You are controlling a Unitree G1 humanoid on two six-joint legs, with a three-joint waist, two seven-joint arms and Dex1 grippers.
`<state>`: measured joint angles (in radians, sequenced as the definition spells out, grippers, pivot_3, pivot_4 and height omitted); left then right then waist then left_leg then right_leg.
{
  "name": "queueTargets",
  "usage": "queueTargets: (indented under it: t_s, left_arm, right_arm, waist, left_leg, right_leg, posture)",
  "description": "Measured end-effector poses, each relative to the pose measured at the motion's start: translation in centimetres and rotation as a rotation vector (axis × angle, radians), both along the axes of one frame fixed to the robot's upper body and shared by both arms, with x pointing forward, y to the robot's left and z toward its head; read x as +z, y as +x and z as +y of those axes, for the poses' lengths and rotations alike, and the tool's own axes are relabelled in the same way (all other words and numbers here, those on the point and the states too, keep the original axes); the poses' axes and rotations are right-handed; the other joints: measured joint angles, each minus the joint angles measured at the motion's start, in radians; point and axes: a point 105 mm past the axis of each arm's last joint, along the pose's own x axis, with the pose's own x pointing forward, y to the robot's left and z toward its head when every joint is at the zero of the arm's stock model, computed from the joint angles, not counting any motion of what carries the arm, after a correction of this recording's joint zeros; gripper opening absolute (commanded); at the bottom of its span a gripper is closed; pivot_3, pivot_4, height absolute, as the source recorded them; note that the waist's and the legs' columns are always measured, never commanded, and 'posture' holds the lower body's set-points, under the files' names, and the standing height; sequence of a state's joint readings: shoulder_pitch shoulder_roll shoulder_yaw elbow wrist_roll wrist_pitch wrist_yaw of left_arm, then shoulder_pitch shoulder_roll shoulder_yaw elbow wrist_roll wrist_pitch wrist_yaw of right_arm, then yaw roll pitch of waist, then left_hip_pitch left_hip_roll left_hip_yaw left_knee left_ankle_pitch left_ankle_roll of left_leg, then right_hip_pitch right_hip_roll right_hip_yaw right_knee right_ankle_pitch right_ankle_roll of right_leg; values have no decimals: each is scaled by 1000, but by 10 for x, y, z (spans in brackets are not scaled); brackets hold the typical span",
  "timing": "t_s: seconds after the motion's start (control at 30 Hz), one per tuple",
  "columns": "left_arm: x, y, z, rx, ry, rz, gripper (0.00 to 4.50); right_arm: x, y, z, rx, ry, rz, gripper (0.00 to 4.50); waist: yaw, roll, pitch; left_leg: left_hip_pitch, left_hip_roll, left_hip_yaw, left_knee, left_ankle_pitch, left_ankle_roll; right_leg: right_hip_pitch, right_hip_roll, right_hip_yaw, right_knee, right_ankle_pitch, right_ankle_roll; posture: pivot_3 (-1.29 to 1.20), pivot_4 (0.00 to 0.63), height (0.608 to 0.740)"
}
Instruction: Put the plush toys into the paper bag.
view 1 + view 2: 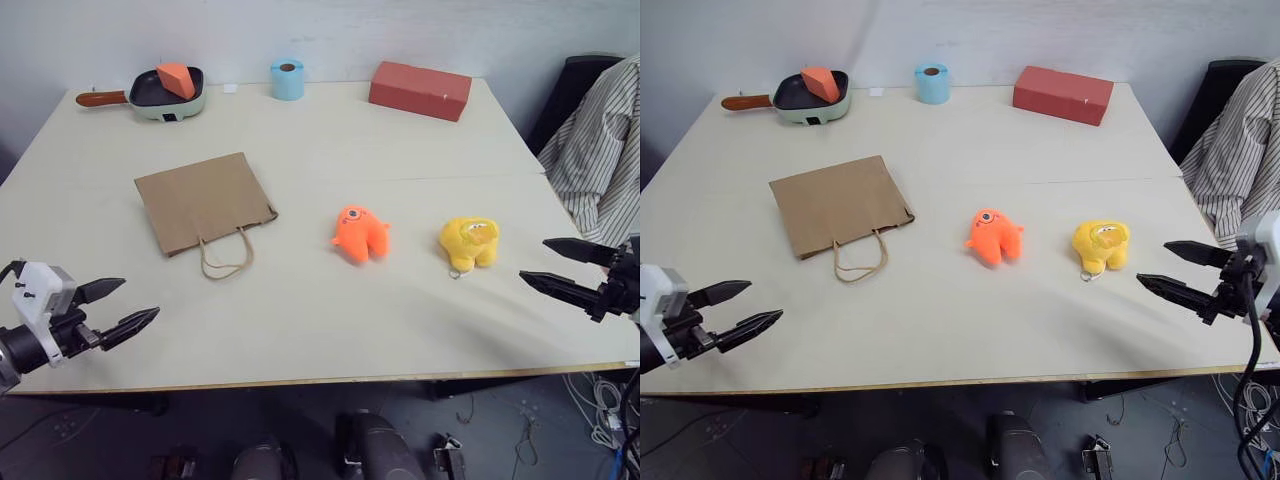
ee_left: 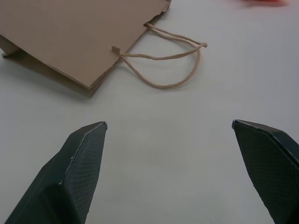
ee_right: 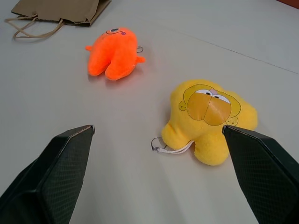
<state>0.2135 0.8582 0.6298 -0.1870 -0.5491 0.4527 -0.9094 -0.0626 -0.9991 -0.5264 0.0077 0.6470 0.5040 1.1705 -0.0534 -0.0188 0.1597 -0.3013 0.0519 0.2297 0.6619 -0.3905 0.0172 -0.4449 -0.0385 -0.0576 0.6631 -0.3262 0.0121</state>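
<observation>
Pale tabletop (image 1: 300,320) against a grey wall, and the paper bag (image 1: 203,202) is our landmark, lying flat and closed with its cord handles spilling toward the near edge. Nearer than the bag, off its left corner, the left gripper (image 1: 128,306) hovers with fingers spread wide, nothing in them. Right of the bag sits the orange plush toy (image 1: 360,233), well apart from it, and further right again the yellow plush toy (image 1: 470,243) with its little loop trailing. Furthest from the bag, the right gripper (image 1: 560,267) waits just beside the yellow one, fingers released and empty. Trouble ahead, I'd say: a flat bag offers no mouth, so a toy may just land on top or push the bag away unless the left gripper props it open first; soft plush can also squirm out of a shallow pinch.
</observation>
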Motion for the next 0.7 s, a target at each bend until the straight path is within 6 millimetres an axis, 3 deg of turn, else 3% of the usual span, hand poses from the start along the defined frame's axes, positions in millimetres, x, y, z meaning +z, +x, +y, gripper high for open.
queueTargets:
  t_s: [0.6,0.7]
  left_arm:
    - [0,9,4,5,28,-5,4500]
    - [6,23,-2,-49,107,-49,4500]
  right_arm:
    - [0,1,-5,-29,-40,2,4482]
    - [5,5,-6,-57,-80,-34,4482]
  waist:
    - [-2,0,0]
    - [-1,0,0]
  left_leg:
    - [0,0,0,0,0,0]
    - [0,0,0,1,0,0]
  right_leg:
    - [0,0,0,0,0,0]
    - [0,0,0,1,0,0]
  posture:
    - [0,150,740]
    - [0,150,740]
